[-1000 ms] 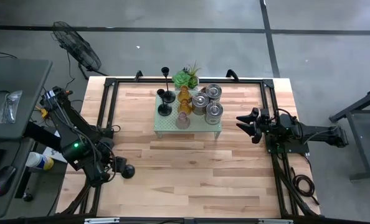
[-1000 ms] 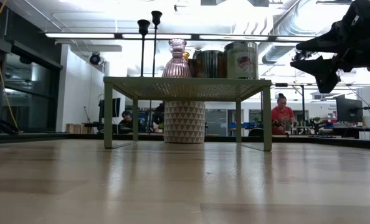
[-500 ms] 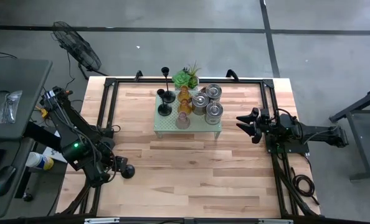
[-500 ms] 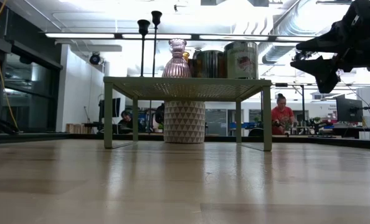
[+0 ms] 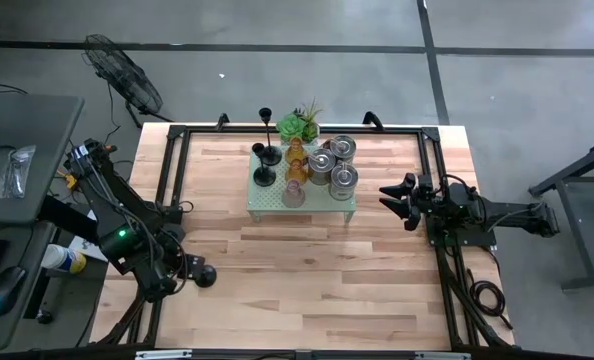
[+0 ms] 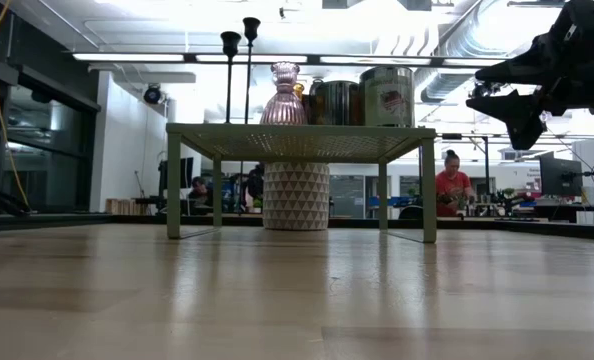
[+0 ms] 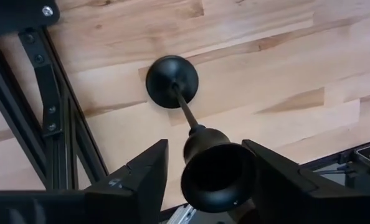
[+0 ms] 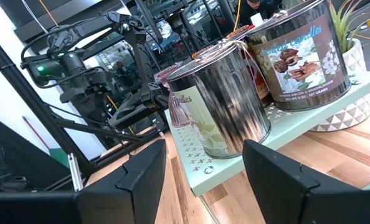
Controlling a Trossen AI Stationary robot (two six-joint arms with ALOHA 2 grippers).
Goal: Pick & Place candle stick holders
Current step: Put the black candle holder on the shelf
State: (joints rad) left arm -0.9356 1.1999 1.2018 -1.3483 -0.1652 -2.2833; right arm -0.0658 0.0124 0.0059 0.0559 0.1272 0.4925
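A black candle stick holder [image 5: 206, 273] with a round base [image 7: 172, 81] and a thin stem stands upright on the table near its left, near corner. My left gripper [image 5: 190, 271] is open, and its fingers stand on either side of the holder's top cup [image 7: 215, 176]. My right gripper [image 5: 392, 200] is open and empty, held above the table to the right of the pale green stand [image 5: 267, 203]. On that stand are two more black holders [image 5: 265, 165], amber glass ones [image 5: 296, 165], a pink glass one [image 5: 293, 193] and silvery tins [image 5: 332, 165]. My left gripper has its fingers coming from above around the holder's top cup [image 7: 200, 155]. One finger [image 7: 266, 174] stands right at the cup's rim, the other a little apart. I cannot tell whether either touches it. The holder's base rests on the table.
A green spiky plant in a white pot [image 5: 299, 127] stands behind the stand. Black frame rails [image 5: 177, 160] run along the table's left, far and right sides. Bare wood [image 5: 317, 270] lies between the stand and the near edge. People sit in the room beyond [image 6: 453, 185].
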